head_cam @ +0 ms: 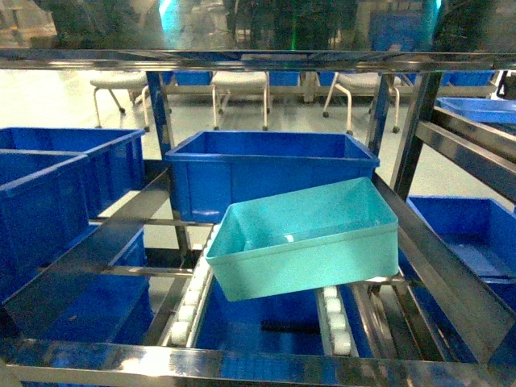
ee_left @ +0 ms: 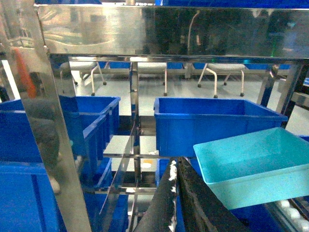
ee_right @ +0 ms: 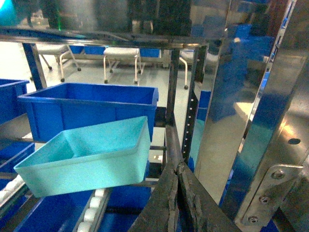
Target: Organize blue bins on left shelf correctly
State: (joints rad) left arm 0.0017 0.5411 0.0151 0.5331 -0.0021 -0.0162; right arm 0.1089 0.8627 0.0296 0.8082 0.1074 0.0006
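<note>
With both end effectors closed and empty, open your left end effector (ee_left: 176, 193) and square the skewed turquoise plastic tub (head_cam: 310, 238) just right of it on the steel roller shelf (head_cam: 187, 310).

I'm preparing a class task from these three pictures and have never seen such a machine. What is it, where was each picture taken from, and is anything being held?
This is a wheeled robot with two arms. One picture looks forward from its head; the others come from cameras on each wrist. All show a steel rack with white rollers. A turquoise tub sits tilted and askew on the roller tracks, in front of a dark blue bin. The left gripper and right gripper appear as dark closed fingers, holding nothing.
</note>
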